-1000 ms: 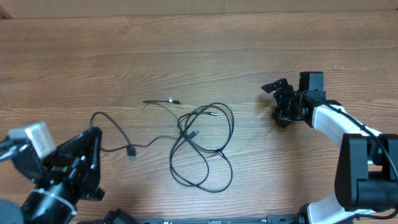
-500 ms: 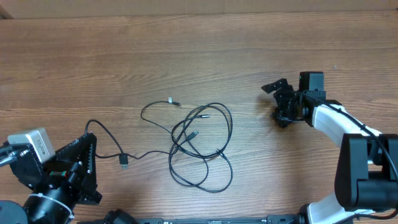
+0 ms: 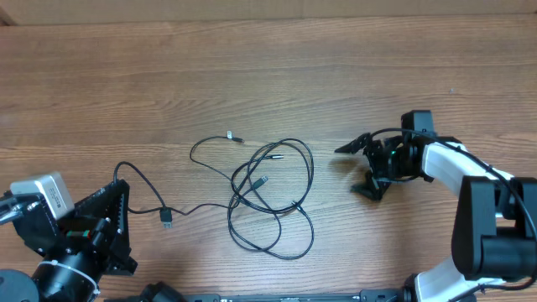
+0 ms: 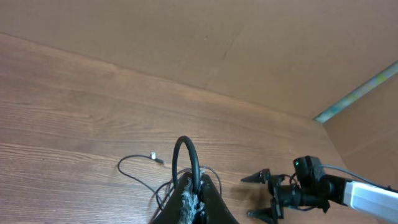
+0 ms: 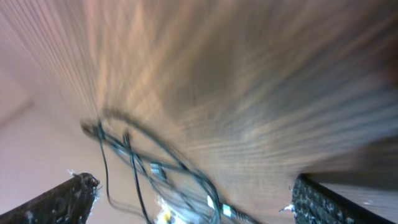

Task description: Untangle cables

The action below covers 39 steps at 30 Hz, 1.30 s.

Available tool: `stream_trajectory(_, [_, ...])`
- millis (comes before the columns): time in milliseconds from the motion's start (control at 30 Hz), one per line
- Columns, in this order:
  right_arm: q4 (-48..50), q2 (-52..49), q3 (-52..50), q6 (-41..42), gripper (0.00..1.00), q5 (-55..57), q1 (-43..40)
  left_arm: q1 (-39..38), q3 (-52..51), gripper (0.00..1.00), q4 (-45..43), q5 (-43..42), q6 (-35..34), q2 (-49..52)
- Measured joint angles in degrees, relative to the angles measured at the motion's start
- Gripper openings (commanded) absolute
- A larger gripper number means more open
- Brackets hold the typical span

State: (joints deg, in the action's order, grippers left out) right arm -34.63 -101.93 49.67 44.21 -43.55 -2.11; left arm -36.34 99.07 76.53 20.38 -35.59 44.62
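While the left gripper (image 3: pixel 122 178) is held high over the near left part of the table (image 3: pixel 277 67), its jaws are pressed together on one thin black cord (image 4: pixel 185 139). In the left wrist view, that cord rises straight out of the closed fingertips as a short, stiff arch.

From the overhead view, the same cord leaves the tip of this gripper and curves away to its right. It ends in a small dark plug (image 3: pixel 166 217) lying just beyond the fingers, while its other part runs on into the main tangle.

The cables (image 3: pixel 270 197) lie on the wood between the two grippers, well to the right of the left one. They form several overlapping loops that cross each other near the middle. One loose strand reaches out on the far side of the tangle and ends in a small pale plug tip (image 3: pixel 232 134).

The right gripper (image 3: pixel 356 170) is on the other side of the tangle, pointing toward it. Its jaws are spread wide with nothing between them. Its two fingers (image 3: pixel 346 148) are near the outermost loop but do not touch it.

The right wrist view is badly smeared. It shows both finger pads at the lower corners of the frame, with the loops ahead of them and in the gap between.
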Motion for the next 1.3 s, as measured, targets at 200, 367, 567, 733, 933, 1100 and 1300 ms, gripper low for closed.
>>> stream_trajectory(200, [-1.51, -0.74, -0.61, -5.07, 1.00, -3.45, 0.00, 0.00, 0.00, 0.04, 0.02, -0.02, 0.00, 0.68])
stream_trajectory(367, [-1.64, -0.74, -0.61, -6.36, 1.00, -3.39, 0.00, 0.00, -0.02, 0.04, 0.04, -0.02, -0.09, 0.87])
stream_trajectory(567, [-1.60, -0.74, -0.61, -6.80, 0.97, -3.52, 0.00, 0.00, -0.09, 0.05, 0.07, -0.04, -0.28, 0.92])
stream_trajectory(733, [-2.84, -1.73, -1.40, -10.80, 0.63, -5.70, 0.31, 0.00, -0.09, 0.04, 0.13, -0.26, -0.31, 0.98])
stream_trajectory(933, [-8.66, -2.19, -2.16, -16.94, 0.72, -8.94, 6.27, 0.00, -0.24, 0.05, 0.15, -0.26, -0.31, 1.05])
stream_trajectory(1100, [-12.79, -2.19, -2.19, -21.64, 0.75, -10.47, 12.90, 0.00, -0.35, 0.04, 0.17, -0.26, -0.31, 1.05])
stream_trajectory(1300, [-9.20, -2.19, -2.23, -23.52, 0.77, -20.00, 19.71, 0.00, -0.85, 0.04, 0.04, -0.26, -0.31, 1.05])
